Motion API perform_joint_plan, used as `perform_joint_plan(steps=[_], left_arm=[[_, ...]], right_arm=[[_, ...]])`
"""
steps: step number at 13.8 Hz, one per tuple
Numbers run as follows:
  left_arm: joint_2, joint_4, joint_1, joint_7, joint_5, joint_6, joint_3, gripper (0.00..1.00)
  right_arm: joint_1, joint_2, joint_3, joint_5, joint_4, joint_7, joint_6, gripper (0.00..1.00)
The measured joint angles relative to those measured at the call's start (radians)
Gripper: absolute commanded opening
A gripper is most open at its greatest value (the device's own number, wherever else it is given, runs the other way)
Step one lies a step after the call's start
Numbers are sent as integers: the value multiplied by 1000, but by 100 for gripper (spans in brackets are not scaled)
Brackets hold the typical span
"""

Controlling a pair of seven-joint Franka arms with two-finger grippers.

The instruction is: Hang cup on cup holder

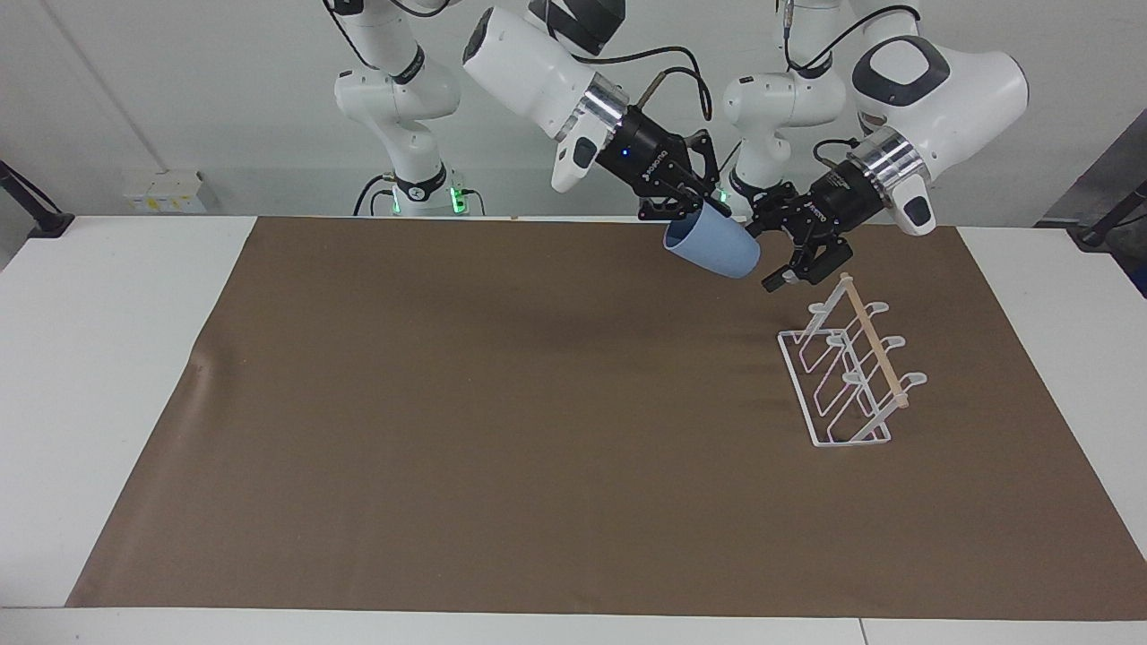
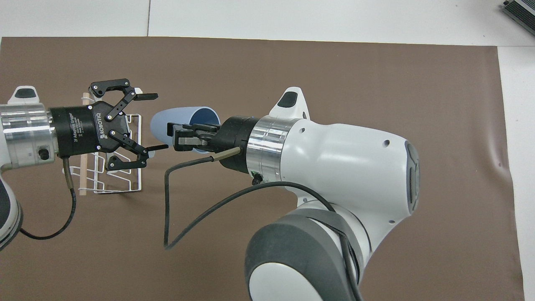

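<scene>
Cup: small light-blue tapered plastic tumbler (image 1: 713,248) (image 2: 175,123), no handle; we log it up in the air, tipped on its side, over the brown mat between table centre and the rack.
Right gripper: black two-finger unit (image 1: 685,202) (image 2: 184,136) on the right arm; jaws pinching the cup's rim, one finger inside the mouth, one outside.
Left gripper: black two-finger unit (image 1: 778,246) (image 2: 148,121) on the left arm; we see jaws spread wide, nothing between them. It hangs over the rack end farther from the robots, its tips just beside the cup's closed base; whether they touch, we cannot tell.
Cup holder: white wire rack w/ slanted looped prongs in two rows and a pale wooden dowel along the top (image 1: 847,376) (image 2: 119,184); stands on the mat toward the left arm's end of the table. No cup on it.
Mat: brown sheet (image 1: 448,430) (image 2: 334,62) covering most of the white table (image 1: 107,358).
</scene>
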Motion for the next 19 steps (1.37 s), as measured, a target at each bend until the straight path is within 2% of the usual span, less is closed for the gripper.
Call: perform_joint_plan(steps=[8, 9, 11, 12, 16, 17, 19], left_arm=[[-9, 1, -2, 0, 0, -45, -19, 100], [-9, 2, -2, 0, 0, -45, -21, 92], [-10, 2, -2, -1, 0, -45, -26, 35], [-10, 2, -2, -1, 0, -45, -29, 0], [-12, 3, -2, 11, 11, -45, -27, 0], [-12, 3, -2, 11, 12, -45, -27, 0], [-12, 3, -2, 11, 12, -47, -28, 0]], right_arm=[[2, 0, 0, 0, -4, 0, 0, 0], [2, 0, 0, 0, -5, 1, 0, 0], [2, 0, 0, 0, -7, 1, 0, 0], [2, 0, 0, 0, -7, 1, 0, 0], [1, -1, 0, 0, -11, 5, -4, 0], [2, -1, 0, 0, -11, 5, -4, 15], [1, -1, -1, 0, -11, 5, -4, 52]])
